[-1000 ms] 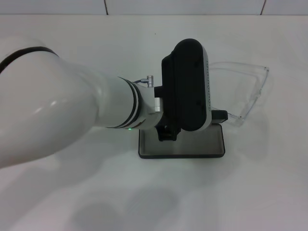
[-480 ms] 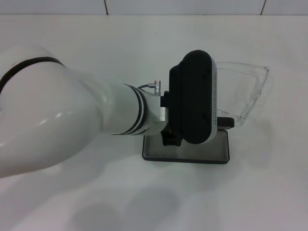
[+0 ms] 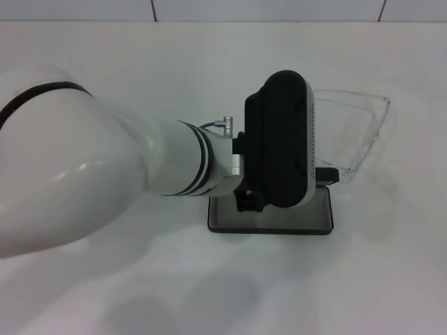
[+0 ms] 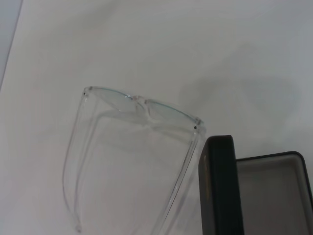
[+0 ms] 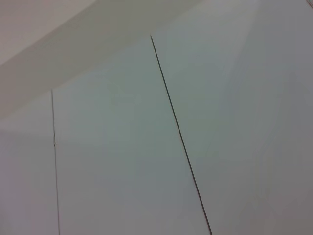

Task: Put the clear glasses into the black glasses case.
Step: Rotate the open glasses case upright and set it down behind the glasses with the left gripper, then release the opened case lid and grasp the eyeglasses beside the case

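Landmark: black glasses case, lying open on the white table, grey lining up, lid standing at its far edge.

My left arm reaches in over the case, and the black wrist housing covers its far part and the ground just behind it. Left gripper itself: black fingers showing just below that housing in the head view and absent from the left wrist view, partly open and opening, but I cannot tell whether it has hold of anything.

Clear glasses: on the table just beyond the case, off its far right corner. In the left wrist view the near temple arm runs close alongside the raised lid edge; touching or not, cannot tell. Frame front's near end lies close to that corner, temple arms unfolded and pointing left, behind the case.

Judgement: my left arm is plainly the nearer one. The glasses look wider than the case opening, so the next move probably calls for folding the arms first.

Right gripper: not in view; its camera shows only a blank wall
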